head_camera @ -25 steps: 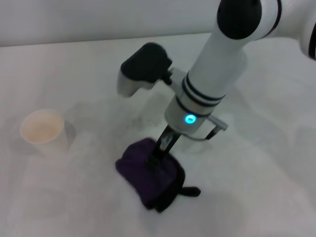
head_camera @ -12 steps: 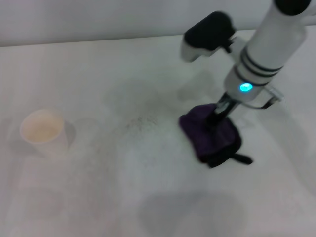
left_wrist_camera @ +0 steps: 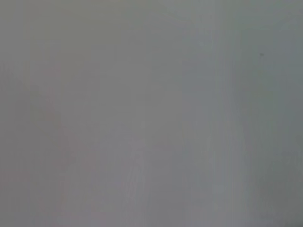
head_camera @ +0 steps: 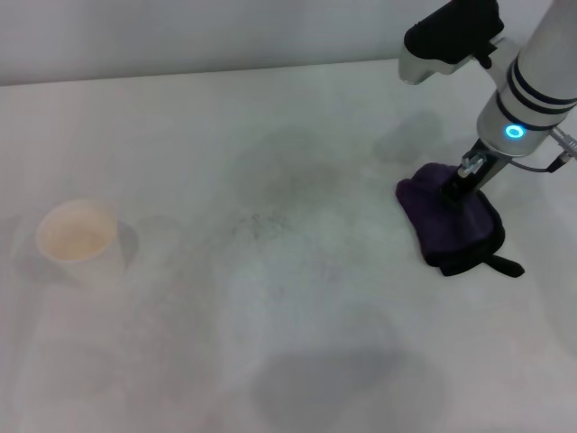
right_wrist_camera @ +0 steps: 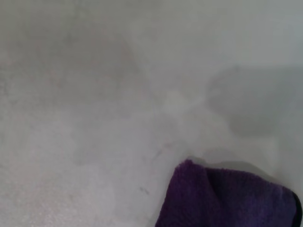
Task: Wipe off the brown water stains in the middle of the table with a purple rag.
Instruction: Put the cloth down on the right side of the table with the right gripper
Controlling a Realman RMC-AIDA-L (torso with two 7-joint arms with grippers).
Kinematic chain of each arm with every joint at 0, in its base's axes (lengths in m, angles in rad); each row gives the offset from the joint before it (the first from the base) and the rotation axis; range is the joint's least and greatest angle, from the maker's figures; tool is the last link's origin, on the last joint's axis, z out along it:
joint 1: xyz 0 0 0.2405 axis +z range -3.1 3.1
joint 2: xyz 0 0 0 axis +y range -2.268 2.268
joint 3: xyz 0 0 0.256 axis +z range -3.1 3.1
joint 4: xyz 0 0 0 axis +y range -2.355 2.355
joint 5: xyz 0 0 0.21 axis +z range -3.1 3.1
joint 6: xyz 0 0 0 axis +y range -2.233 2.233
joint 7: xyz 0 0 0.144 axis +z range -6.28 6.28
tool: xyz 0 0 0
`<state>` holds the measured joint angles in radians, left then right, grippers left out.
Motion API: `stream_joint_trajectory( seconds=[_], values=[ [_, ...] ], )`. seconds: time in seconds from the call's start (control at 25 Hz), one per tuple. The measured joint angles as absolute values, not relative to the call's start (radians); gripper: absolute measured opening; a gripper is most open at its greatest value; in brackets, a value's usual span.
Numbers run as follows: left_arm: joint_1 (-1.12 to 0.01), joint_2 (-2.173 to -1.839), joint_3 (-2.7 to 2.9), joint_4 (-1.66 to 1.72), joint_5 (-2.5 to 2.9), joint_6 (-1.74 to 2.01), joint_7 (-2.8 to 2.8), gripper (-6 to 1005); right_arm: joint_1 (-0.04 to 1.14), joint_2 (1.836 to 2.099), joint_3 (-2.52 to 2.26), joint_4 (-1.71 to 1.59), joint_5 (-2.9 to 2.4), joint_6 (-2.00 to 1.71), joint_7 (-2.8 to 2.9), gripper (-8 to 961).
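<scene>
1. The tabletop [head_camera: 180, 361] fills my head view: broad, white, with faint grey speckled smudges near its centre. I can't pick out a tan-brown blotch anywhere on it; the middle shows only grey marks.
2. My right arm comes in from the 1 o'clock corner, and the right gripper [head_camera: 462, 185] stands almost upright with its jaws closed down on the purple rag [head_camera: 451, 221], pressing it against the tabletop.
3. The rag sits at about 3 o'clock from the centre, well apart from the speckled patch, bunched, with its black loop tab trailing towards 4 o'clock. The right wrist view shows one purple corner [right_wrist_camera: 227, 198] resting on bare white surface.
4. A white paper cup [head_camera: 79, 239] stands far off at 9 o'clock, clear of any sweep.
5. My left arm is out of sight; its wrist camera gives me only blank grey.
6. To wipe well, I judge I should keep steady downward pressure, drag the rag flat across the centre in overlapping passes, and then check the middle for any remaining brown.
</scene>
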<state>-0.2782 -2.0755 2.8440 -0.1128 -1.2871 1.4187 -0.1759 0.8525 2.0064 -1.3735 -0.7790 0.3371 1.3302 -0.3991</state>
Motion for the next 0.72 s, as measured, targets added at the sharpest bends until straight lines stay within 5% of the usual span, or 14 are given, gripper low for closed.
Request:
stream_joint_trajectory(
  seconds=[0.72],
  values=[
    [-0.289, -2.074, 2.844, -0.115, -1.287, 1.41, -0.173, 833, 0.828, 2.013, -1.334, -0.805, 0.36, 1.31, -0.426, 119]
  ],
)
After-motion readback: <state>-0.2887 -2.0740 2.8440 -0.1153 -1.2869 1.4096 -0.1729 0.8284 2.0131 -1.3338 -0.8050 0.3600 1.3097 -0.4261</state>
